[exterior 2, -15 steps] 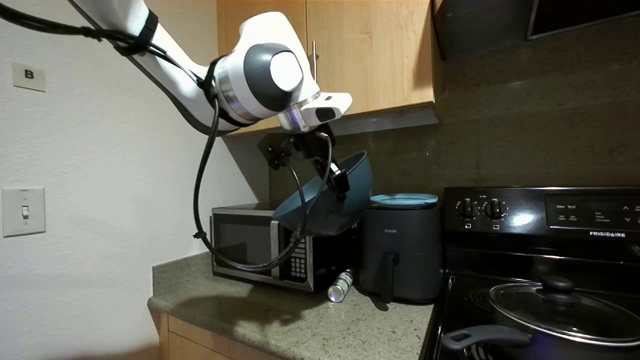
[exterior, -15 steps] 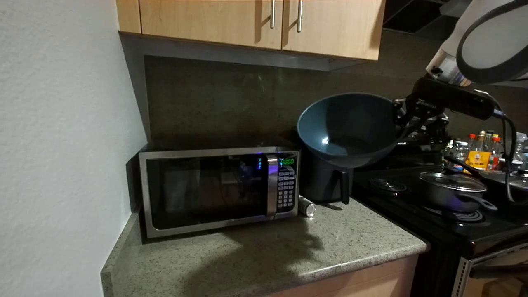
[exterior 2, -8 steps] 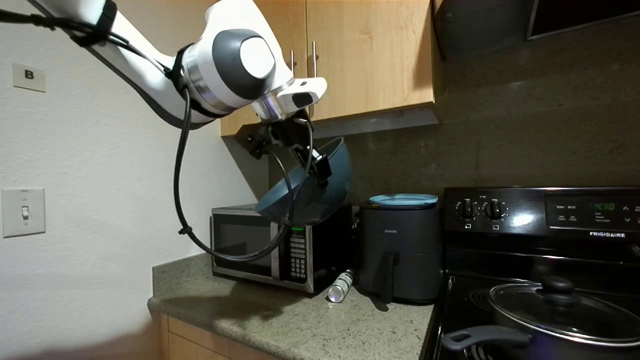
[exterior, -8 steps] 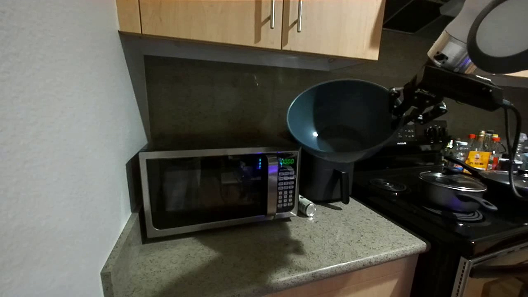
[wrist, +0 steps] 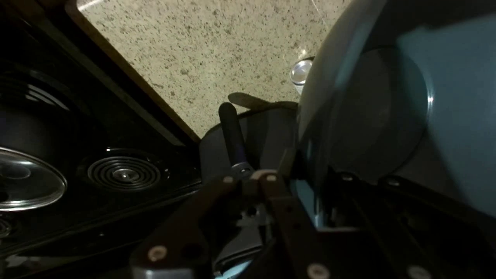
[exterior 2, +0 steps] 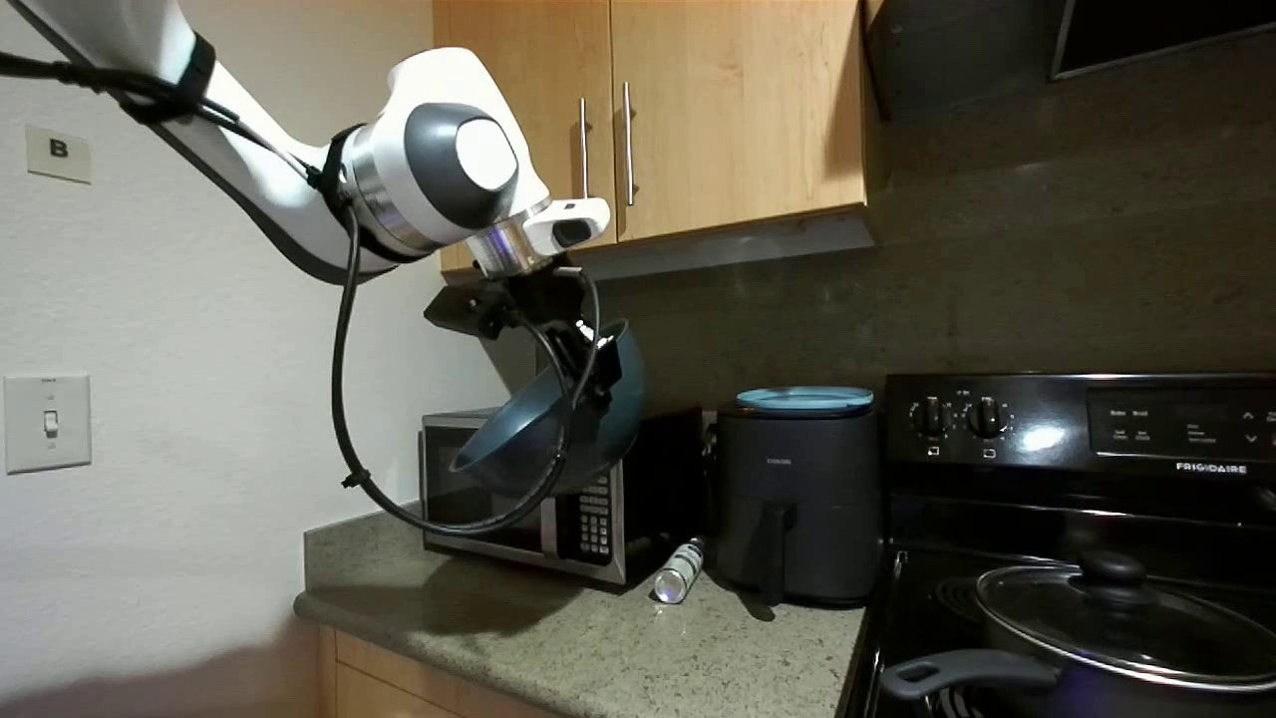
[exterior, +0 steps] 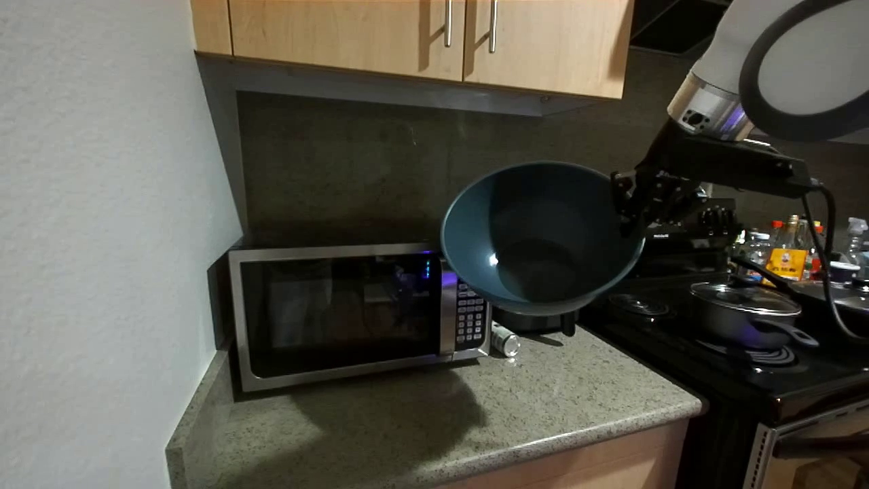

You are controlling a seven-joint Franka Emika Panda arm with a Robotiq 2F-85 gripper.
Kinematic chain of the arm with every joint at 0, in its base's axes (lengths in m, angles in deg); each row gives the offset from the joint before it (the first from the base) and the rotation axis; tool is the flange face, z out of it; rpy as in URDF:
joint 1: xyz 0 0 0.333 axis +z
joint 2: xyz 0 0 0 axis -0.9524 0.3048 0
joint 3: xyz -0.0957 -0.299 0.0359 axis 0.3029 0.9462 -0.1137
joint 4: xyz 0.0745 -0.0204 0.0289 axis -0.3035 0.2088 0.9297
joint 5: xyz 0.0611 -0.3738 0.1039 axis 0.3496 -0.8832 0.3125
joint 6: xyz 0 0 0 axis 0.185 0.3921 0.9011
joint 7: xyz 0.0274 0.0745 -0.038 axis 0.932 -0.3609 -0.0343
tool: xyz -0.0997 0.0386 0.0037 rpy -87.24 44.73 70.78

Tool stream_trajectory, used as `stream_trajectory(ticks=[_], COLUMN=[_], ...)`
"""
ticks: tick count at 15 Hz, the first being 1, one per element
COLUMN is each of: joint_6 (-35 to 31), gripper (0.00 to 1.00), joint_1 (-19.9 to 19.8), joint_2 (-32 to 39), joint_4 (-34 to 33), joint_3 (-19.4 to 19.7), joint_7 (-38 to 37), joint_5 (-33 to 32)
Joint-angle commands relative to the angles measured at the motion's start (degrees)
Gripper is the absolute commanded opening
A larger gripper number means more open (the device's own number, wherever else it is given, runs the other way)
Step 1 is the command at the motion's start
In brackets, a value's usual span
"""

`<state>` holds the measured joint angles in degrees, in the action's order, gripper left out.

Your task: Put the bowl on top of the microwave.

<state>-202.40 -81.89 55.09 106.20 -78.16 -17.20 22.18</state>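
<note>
The bowl (exterior: 536,238) is large, round and dark blue-grey. It hangs tilted in the air, its opening facing sideways, and it also shows in an exterior view (exterior 2: 508,439). It overlaps the microwave's right end and hides its display. The microwave (exterior: 339,319) stands on the counter, door closed, and shows in an exterior view (exterior 2: 658,489). My gripper (exterior: 631,204) is shut on the bowl's rim; it also shows in an exterior view (exterior 2: 598,379). In the wrist view the bowl wall (wrist: 368,116) passes between the fingers (wrist: 310,170); the right finger is inside the bowl.
A black air fryer (exterior 2: 797,499) with a blue top stands right of the microwave. A can (exterior 2: 679,571) lies between them. Wooden cabinets (exterior: 353,34) hang above. A lidded pot (exterior: 743,319) sits on the stove. A side wall (exterior: 102,238) is left of the microwave.
The bowl and gripper have moved left in both exterior views. They rose a little, then came lower, and the bowl now covers part of the microwave's button panel. The grip is unchanged.
</note>
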Motion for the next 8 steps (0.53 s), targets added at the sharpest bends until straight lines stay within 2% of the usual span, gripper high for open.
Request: stream_trajectory(ticks=[1,4,6,8], joint_6=[14.79,29.49,34.72,36.27], gripper=[0.03,0.03,0.03,0.03], joint_1=[1.09,4.06,6.53,8.82], joint_2=[0.79,0.00,-0.84,-1.77], joint_4=[-5.01,-11.38,-15.71,-19.26], joint_3=[-1.22,-1.81,-1.67,-1.02], joint_7=[0.08,-0.21,0.34,1.52], joint_5=[2.79,4.33,6.42,9.01])
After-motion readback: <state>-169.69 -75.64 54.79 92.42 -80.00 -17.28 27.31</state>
